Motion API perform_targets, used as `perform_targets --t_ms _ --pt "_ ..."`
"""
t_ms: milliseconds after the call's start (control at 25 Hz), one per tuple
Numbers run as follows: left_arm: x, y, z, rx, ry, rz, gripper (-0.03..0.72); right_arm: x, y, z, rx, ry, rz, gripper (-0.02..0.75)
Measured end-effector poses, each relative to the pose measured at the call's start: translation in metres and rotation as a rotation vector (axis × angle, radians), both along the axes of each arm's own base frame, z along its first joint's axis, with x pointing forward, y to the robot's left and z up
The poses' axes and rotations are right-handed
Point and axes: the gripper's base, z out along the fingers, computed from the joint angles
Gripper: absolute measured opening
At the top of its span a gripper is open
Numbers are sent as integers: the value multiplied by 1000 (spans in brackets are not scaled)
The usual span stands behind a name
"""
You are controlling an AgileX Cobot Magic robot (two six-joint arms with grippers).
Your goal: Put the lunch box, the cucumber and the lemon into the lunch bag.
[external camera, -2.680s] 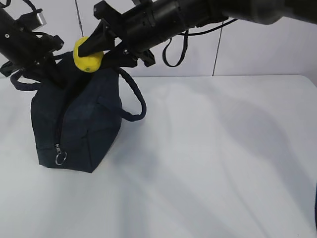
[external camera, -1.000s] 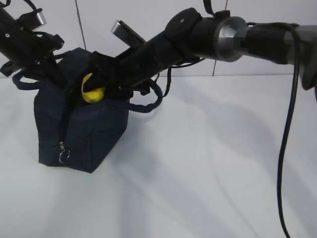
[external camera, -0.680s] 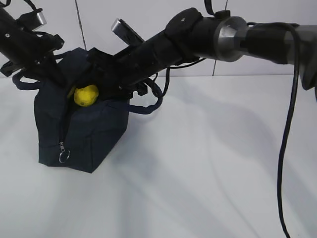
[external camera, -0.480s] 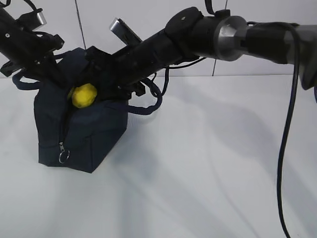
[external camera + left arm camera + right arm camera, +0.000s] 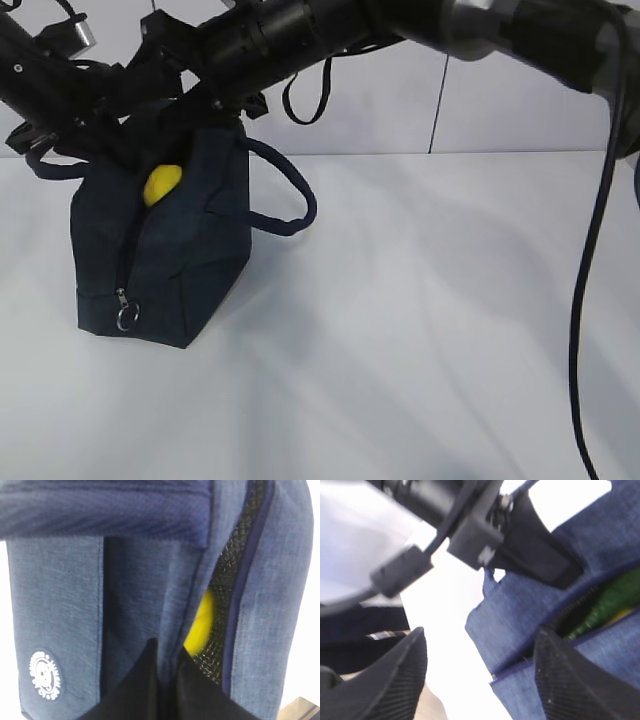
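The dark navy lunch bag (image 5: 165, 260) stands at the left of the table with its top zipper open. The yellow lemon (image 5: 162, 185) lies free in the opening, and it also shows through the gap as the lemon (image 5: 200, 625). My left gripper (image 5: 167, 655) is shut on the bag's top edge and holds the opening apart. Above the bag, my right gripper (image 5: 175, 75) is open and empty. In the right wrist view its jaws (image 5: 480, 665) stand wide over the bag (image 5: 540, 605), with the green cucumber (image 5: 602, 605) inside. The lunch box is hidden.
The bag's loop handle (image 5: 290, 195) hangs out to the right, and the silver ring pull (image 5: 125, 318) dangles at its front corner. The white table (image 5: 420, 330) stretches to the right of the bag. A white wall stands behind.
My right gripper has let go of the lemon, which now sits lower in the bag's opening. The gripper has opened and risen out of the bag. The left gripper keeps its hold.
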Motion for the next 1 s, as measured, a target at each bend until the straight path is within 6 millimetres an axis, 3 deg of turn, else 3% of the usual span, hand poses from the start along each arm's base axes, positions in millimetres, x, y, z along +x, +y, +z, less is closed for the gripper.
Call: perform_targets --t_ms 360,680,1000 --pt "0 -2 1 -29 8 17 20 -8 -9 17 -143 -96 128 483" --pt "-2 -1 9 -36 -4 26 138 -6 -14 37 -207 -219 117 482" --pt "-5 -1 20 -54 -29 31 251 -5 -25 44 -336 -299 95 482"
